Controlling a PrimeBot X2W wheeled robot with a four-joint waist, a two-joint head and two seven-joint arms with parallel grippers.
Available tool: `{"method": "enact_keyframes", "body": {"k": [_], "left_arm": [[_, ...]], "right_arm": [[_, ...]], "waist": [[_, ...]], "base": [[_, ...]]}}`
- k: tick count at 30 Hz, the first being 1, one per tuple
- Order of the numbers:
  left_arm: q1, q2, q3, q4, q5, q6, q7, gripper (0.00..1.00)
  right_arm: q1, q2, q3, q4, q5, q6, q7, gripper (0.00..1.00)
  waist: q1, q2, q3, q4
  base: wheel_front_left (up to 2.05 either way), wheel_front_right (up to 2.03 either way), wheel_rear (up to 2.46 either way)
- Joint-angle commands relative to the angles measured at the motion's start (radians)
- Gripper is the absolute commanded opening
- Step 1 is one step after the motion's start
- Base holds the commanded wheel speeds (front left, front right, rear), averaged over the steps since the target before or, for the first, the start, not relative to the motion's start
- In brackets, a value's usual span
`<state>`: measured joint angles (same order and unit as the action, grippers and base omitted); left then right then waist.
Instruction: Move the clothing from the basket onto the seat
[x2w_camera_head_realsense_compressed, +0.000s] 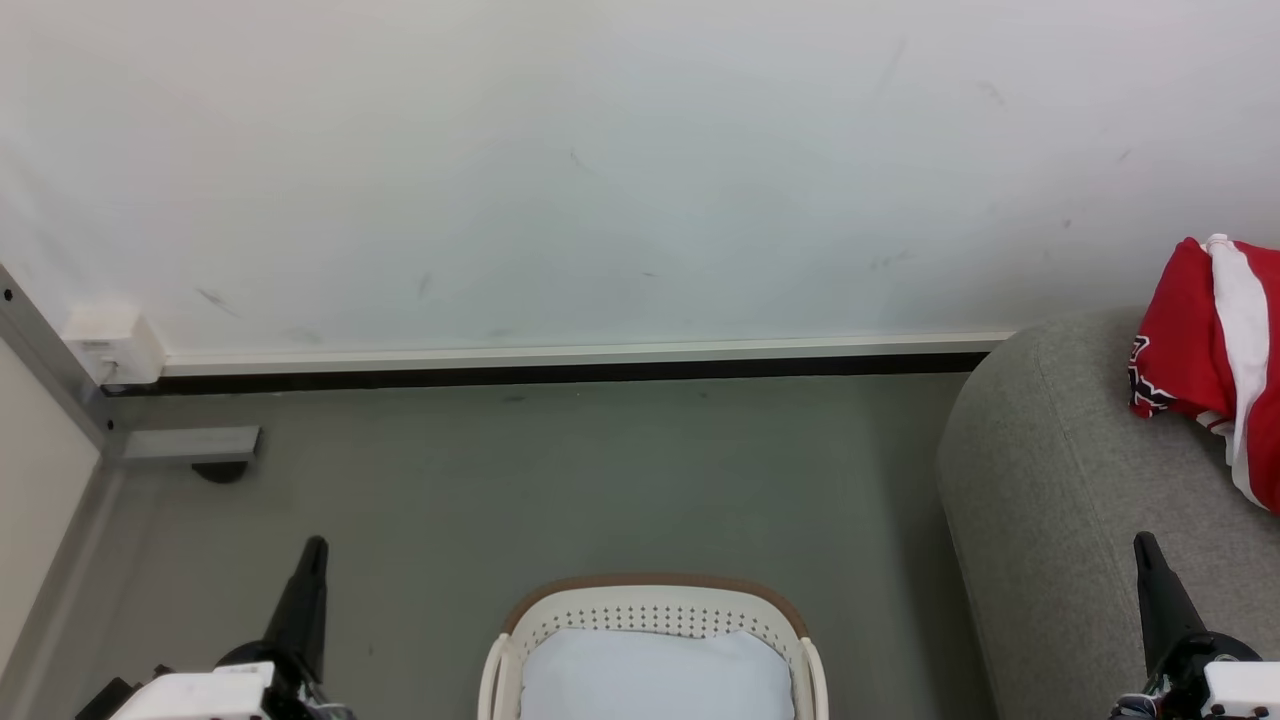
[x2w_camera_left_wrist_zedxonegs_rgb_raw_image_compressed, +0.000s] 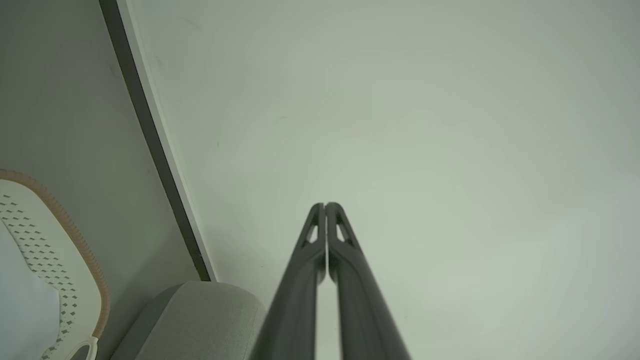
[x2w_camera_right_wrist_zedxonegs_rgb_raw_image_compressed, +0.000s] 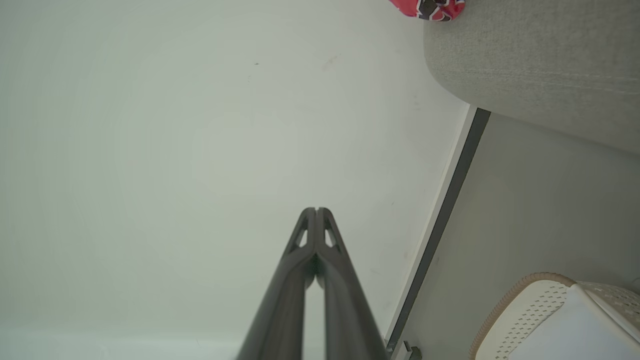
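- Long dark fingers of the left gripper (x2w_camera_left_wrist_zedxonegs_rgb_raw_image_compressed: 325, 205) rise from the bottom of the left wrist view, pressed together tip to tip with nothing between them, pointing at the pale wall (x2w_camera_left_wrist_zedxonegs_rgb_raw_image_compressed: 425, 125).
- Likewise the right gripper (x2w_camera_right_wrist_zedxonegs_rgb_raw_image_compressed: 316, 209) has its fingers closed on each other and holds nothing; in the head view its tip stands over the seat's near part.
- Between the two grippers in the head view, the basket (x2w_camera_head_realsense_compressed: 650, 585) sits on the grey floor (x2w_camera_head_realsense_compressed: 600, 480), its near half cut off by the bottom edge.
- A pale bluish-white cloth (x2w_camera_head_realsense_compressed: 655, 675) fills what shows of the basket's inside; whatever may lie under it is hidden.
- The clothing (x2w_camera_head_realsense_compressed: 1190, 340), red with a broad white stripe, lies on the seat (x2w_camera_head_realsense_compressed: 1050, 480) at the right, well apart from the basket.
- The right edge of the head view cuts it off, so its full extent cannot be told; a black-and-white marking on it is too partial to read.
- The seat itself is cropped at the right and bottom edges.
- A dark skirting strip (x2w_camera_head_realsense_compressed: 580, 372) runs along the foot of the wall.
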<state>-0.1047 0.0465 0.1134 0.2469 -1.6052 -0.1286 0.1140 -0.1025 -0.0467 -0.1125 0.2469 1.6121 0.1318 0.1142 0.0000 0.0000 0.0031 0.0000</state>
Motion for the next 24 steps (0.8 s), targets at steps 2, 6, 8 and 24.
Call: {"method": "enact_keyframes", "body": {"k": [2, 6, 8, 24], "left_arm": [[-0.009, 0.007, 0.003, -0.003, -0.014, -0.004, 0.004, 0.0], [-0.009, 0.007, 0.003, -0.003, -0.014, -0.004, 0.004, 0.0], [-0.009, 0.007, 0.003, -0.003, -0.014, -0.004, 0.004, 0.0], [-0.009, 0.007, 0.003, -0.003, -0.014, -0.004, 0.004, 0.0]], "right_arm": [[-0.012, -0.007, -0.003, -0.005, 0.002, -0.002, 0.003, 0.0], [-0.012, -0.007, -0.003, -0.005, 0.002, -0.002, 0.003, 0.0], [-0.012, -0.007, -0.003, -0.005, 0.002, -0.002, 0.003, 0.0], [-0.012, -0.007, -0.003, -0.005, 0.002, -0.002, 0.003, 0.0]], "waist": [[0.0, 0.0, 0.0, 0.0], [0.0, 0.0, 0.0, 0.0], [0.0, 0.0, 0.0, 0.0], [0.0, 0.0, 0.0, 0.0]], "base": [[0.0, 0.0, 0.0], [0.0, 0.0, 0.0], [0.0, 0.0, 0.0], [0.0, 0.0, 0.0]]}}
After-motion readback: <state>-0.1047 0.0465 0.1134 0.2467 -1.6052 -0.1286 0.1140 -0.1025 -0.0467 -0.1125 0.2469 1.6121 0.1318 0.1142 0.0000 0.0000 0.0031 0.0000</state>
